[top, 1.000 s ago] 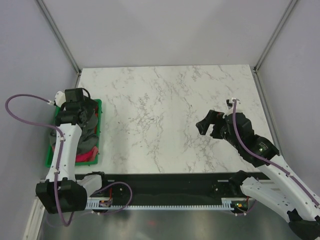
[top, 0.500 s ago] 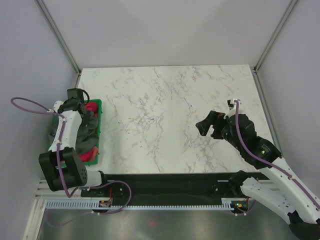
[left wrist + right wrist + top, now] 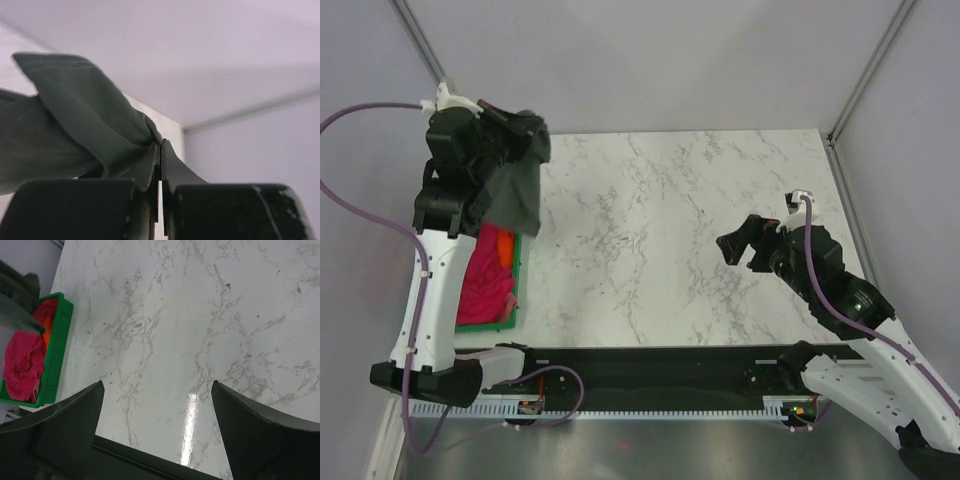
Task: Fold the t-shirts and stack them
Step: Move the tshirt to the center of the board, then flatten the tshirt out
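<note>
Left pincer [image 3: 159, 150] held high, clamped; right pincer [image 3: 157, 386] gaping.

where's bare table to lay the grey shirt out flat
The marble table is bare across its middle, from the green bin to the right gripper, and along the far edge. The left edge is crowded: the bin holds the magenta t-shirt, and the left gripper dangles the grey t-shirt over its far end. The right arm overhangs the near right corner.

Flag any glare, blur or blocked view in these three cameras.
Top external: even light, sharp, no glare. Right wrist: a glare streak on the marble table by its near edge. Left wrist: the dark grey t-shirt fills the left half, and the left hand is a near-black silhouette.
</note>
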